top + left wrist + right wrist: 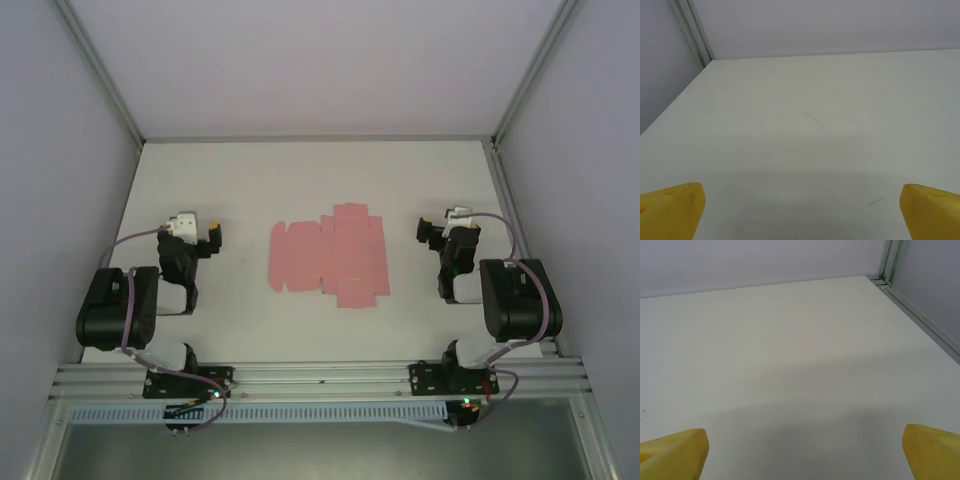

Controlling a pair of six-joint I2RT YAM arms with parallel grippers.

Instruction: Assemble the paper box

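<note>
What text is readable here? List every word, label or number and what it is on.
None can be read. The box is plain pink, the table bears only faint scuffs, and anything on the arms is too small to tell.

The white worktop (300, 180) is matte and plain. The paper box (328, 256) lies flat on it, about midway between its side edges, as an unfolded pink die-cut sheet with its flaps spread out. In the left wrist view a faint grey scuff (812, 118), perhaps a pen mark, crosses the bare surface.
</note>
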